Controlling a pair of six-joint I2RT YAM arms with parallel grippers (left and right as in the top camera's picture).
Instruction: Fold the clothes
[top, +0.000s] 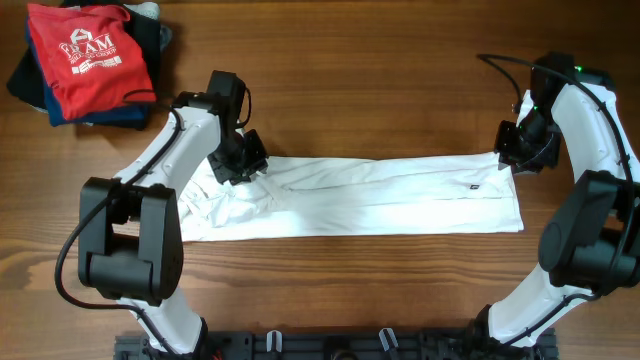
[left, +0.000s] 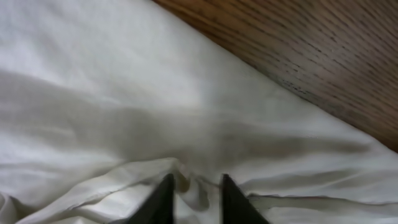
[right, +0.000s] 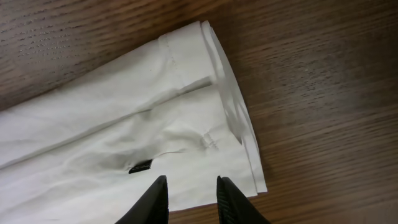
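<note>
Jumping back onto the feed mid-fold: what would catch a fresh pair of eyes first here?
The white T-shirt stands out first, folded into a long narrow band across the middle of the table. The left gripper is down on its left end and the right gripper is over its right end. Next comes the red T-shirt, lying on a dark pile at the far left corner.

On the red T-shirt (top: 88, 55) you can read large white letters ending in "AM"; the smaller lines beneath are too small to read. The dark tag (right: 140, 167) on the white shirt (right: 93, 143) is illegible
</note>
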